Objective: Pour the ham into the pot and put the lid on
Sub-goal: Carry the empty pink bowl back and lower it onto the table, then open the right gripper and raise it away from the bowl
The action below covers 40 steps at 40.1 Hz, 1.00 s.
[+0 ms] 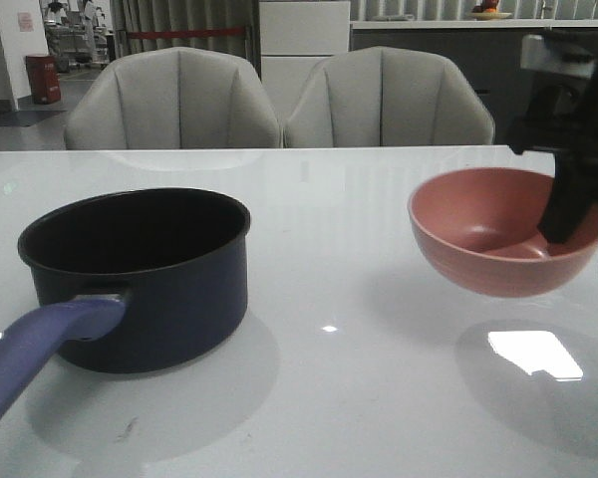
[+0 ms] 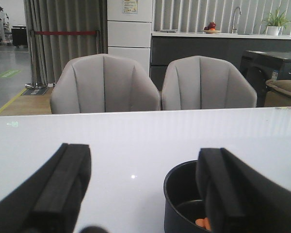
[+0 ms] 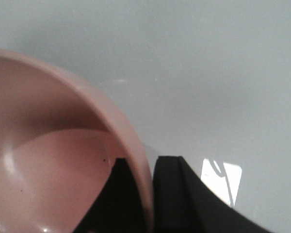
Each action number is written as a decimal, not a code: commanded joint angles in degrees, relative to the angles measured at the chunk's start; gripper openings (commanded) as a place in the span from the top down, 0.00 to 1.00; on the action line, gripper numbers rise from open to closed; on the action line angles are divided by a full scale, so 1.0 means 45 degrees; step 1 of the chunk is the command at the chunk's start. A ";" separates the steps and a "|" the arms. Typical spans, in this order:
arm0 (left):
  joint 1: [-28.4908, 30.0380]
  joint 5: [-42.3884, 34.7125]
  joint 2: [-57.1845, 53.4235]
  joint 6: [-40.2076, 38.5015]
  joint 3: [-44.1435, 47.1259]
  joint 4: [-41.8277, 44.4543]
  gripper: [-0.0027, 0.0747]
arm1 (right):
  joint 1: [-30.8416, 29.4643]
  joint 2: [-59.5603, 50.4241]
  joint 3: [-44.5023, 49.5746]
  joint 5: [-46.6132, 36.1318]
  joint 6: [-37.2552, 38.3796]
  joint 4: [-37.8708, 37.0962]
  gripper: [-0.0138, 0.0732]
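Observation:
The dark navy pot [image 1: 169,299] stands on the left of the white table, its purple-blue handle [image 1: 35,354] pointing toward the front edge. In the left wrist view a few orange-pink ham slices [image 2: 202,223] lie on the floor of the pot [image 2: 177,194]. My left gripper [image 2: 143,194] is open and empty beside the pot. It does not show in the front view. At the right, my right gripper [image 1: 563,224] is shut on the rim of a pink bowl [image 1: 488,234], held above the table. The bowl [image 3: 48,179] looks empty, with one finger [image 3: 121,199] inside the rim. The lid is out of view.
Two grey chairs [image 1: 174,100] stand behind the table's far edge. A bright light reflection [image 1: 536,354] lies on the table [image 1: 359,398] under the bowl's shadow. Counters and cabinets [image 2: 223,48] fill the background.

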 commanded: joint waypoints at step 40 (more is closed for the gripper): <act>-0.0093 -0.0987 0.0257 -0.0004 -0.0358 -0.0080 0.43 | 0.0185 -0.4572 0.1702 -0.2332 -0.1712 0.0108 0.26</act>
